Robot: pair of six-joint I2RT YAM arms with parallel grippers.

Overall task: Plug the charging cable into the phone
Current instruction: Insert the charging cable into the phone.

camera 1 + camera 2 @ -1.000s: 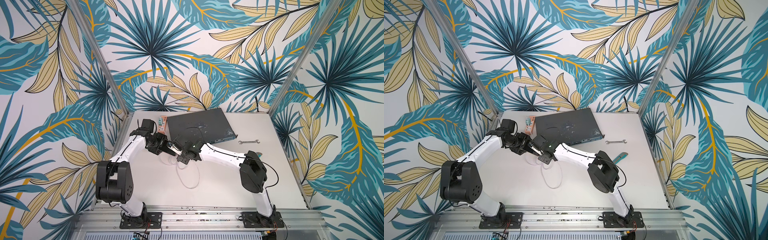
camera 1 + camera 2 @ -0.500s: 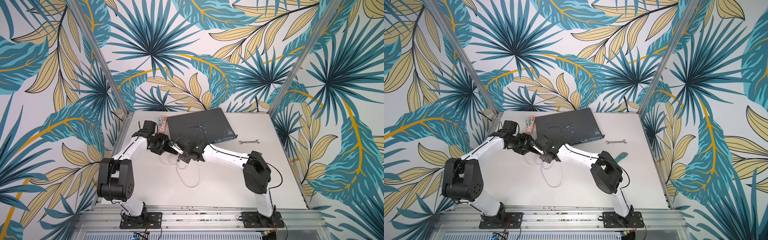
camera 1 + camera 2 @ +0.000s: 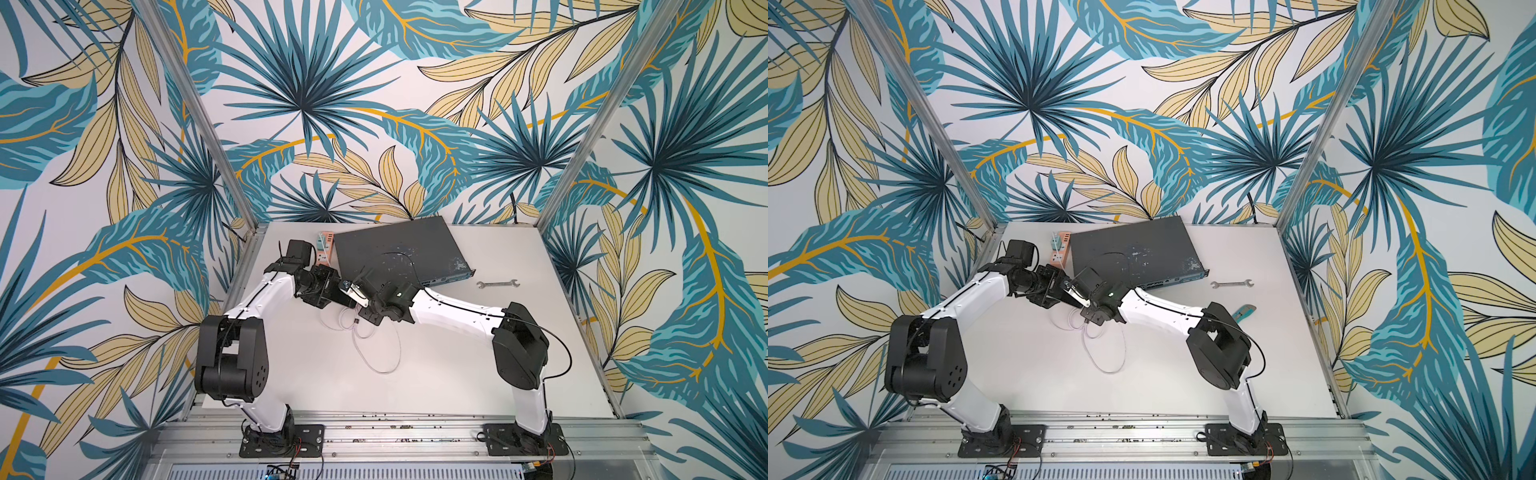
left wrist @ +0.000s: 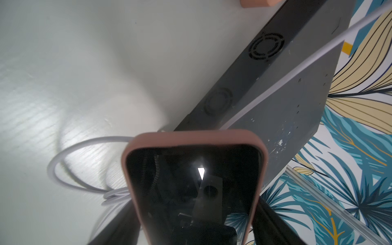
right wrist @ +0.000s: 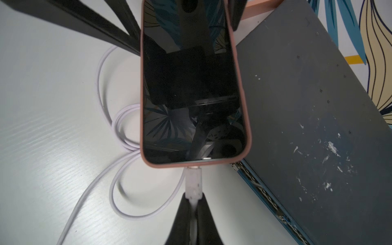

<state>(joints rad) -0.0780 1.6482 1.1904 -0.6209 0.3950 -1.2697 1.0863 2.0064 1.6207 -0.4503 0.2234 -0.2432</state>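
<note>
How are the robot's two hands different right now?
The left hand is spread wide, gripping the phone by its sides. The right hand is pinched shut on the white plug of the charging cable. The left hand holds something broad and flat, while the right hand holds something tiny. Both have black fingers, and they face each other where the plug meets the phone's edge.

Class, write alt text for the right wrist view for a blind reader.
The right tool holds the white connector of the charging cable at the end of the phone, black-screened in a pink case. Its loops lie on the white table; a grey network switch sits beside.
</note>
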